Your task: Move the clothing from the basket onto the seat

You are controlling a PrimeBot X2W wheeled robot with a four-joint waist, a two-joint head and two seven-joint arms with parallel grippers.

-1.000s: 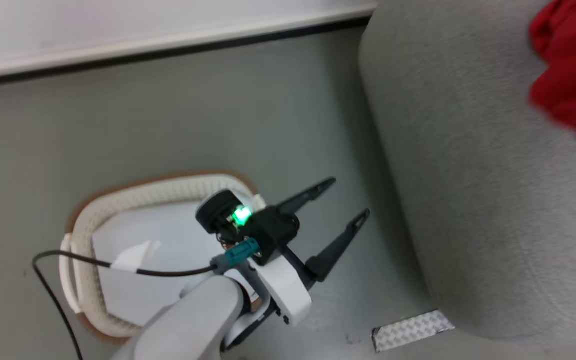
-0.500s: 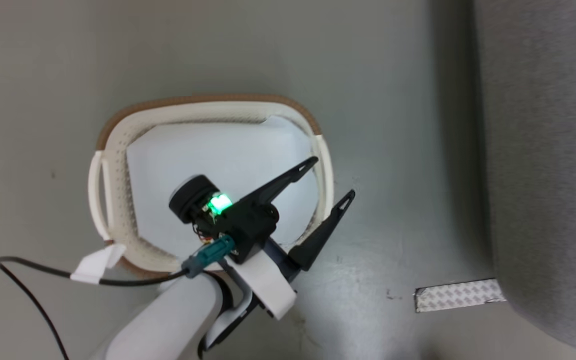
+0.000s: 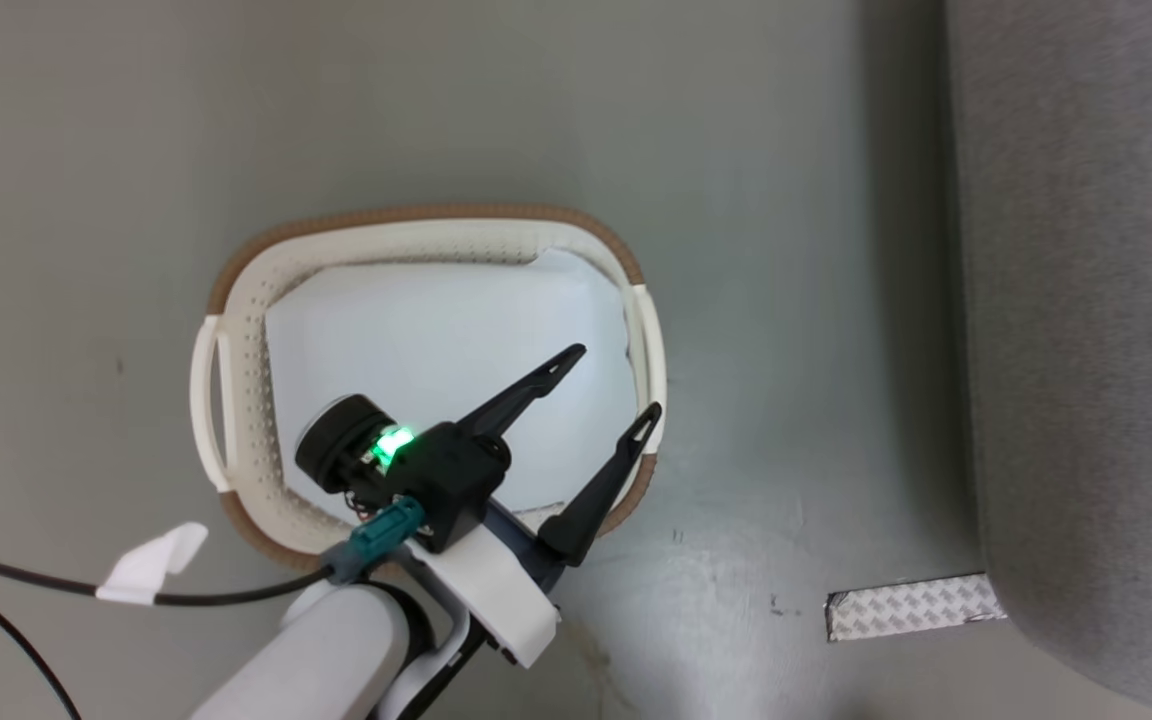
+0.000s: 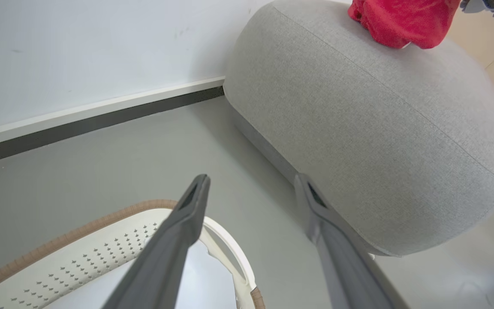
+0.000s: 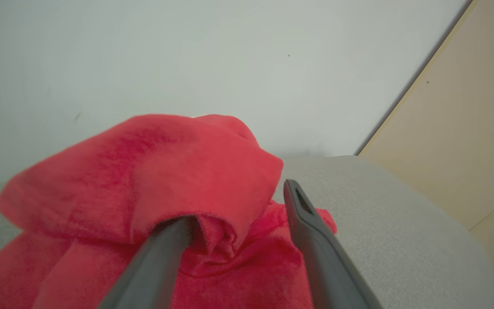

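The basket (image 3: 416,215) sits on the grey floor (image 3: 736,150), well apart from the seat (image 3: 1086,300) to its right. Inside it lies a flat white pad (image 3: 436,330). I see nothing red in there.

The left gripper (image 3: 614,380) hangs over the basket's right half. Its two dark fingers are spread wide with nothing between them. One tip is above the pad and the other is above the rim by the right handle. A green light (image 3: 394,443) glows on the wrist. A black cable (image 3: 216,597) with a white tag (image 3: 151,565) trails off to the left across the floor. A strip of patterned tape (image 3: 911,605) lies on the floor just beside the seat's near corner.

From the left wrist, the seat bulges up beyond the fingertips, next to a white wall (image 4: 79,51) with a dark skirting.

The clothing (image 5: 144,171) is piled on top of the seat in a crumpled red heap. The right gripper (image 5: 236,204) is low over it with its fingers apart. A fold of red cloth drapes over the tip of one finger and hides it. The other finger stands bare beside the heap, with grey upholstery behind it. More red fabric lies in the gap between the two, but they are not pinching it. A beige panel (image 5: 465,128) stands behind the seat on that side.
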